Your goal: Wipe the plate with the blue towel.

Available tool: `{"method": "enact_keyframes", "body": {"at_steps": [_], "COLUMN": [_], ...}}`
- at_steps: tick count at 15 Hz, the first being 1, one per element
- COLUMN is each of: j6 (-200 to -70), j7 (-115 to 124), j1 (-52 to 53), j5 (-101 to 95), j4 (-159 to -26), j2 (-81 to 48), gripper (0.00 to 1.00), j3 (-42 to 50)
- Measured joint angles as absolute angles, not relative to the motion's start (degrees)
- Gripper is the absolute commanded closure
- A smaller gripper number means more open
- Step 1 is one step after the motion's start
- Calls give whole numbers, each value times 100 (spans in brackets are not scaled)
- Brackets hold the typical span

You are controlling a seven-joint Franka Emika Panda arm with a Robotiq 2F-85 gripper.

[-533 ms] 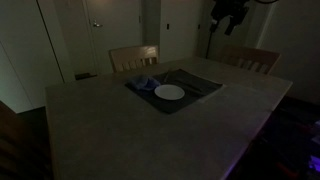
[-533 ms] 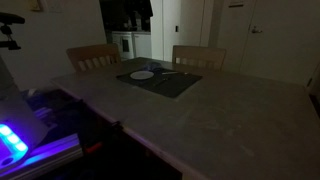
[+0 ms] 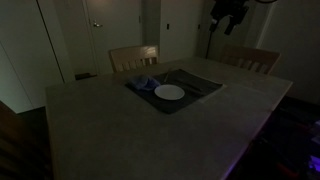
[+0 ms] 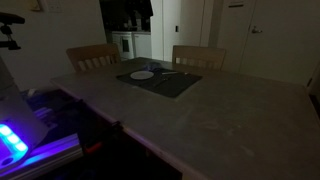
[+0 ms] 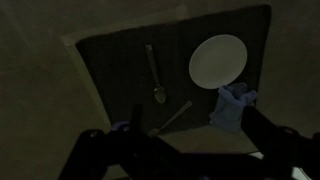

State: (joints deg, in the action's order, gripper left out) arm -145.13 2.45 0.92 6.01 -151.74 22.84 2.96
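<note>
A white plate [image 3: 169, 92] lies on a dark placemat [image 3: 197, 83] on the table, and it shows in both exterior views [image 4: 142, 74]. A crumpled blue towel [image 3: 141, 84] lies on the mat right beside the plate. In the wrist view the plate [image 5: 217, 58] is at the upper right, with the blue towel [image 5: 233, 106] just below it. My gripper [image 5: 200, 150] hangs high above the mat, open and empty, its dark fingers spread at the bottom of the wrist view. In an exterior view it is up in the top right corner [image 3: 226, 13].
A spoon [image 5: 155, 75] and another utensil [image 5: 172, 118] lie on the mat right of the plate in the exterior views. Two wooden chairs [image 3: 133, 57] [image 3: 250, 60] stand at the table's far side. The room is dim. A device glowing blue [image 4: 12, 140] stands beside the table.
</note>
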Motion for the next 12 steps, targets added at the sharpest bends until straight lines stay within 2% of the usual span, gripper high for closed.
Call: {"method": "enact_keyframes", "body": {"at_steps": [12], "j6": [-14365], "j7": [-42], "j1": [167], "j5": [771], "j4": [-14744], "j2": [1649], "gripper": [0], "j3": [296]}}
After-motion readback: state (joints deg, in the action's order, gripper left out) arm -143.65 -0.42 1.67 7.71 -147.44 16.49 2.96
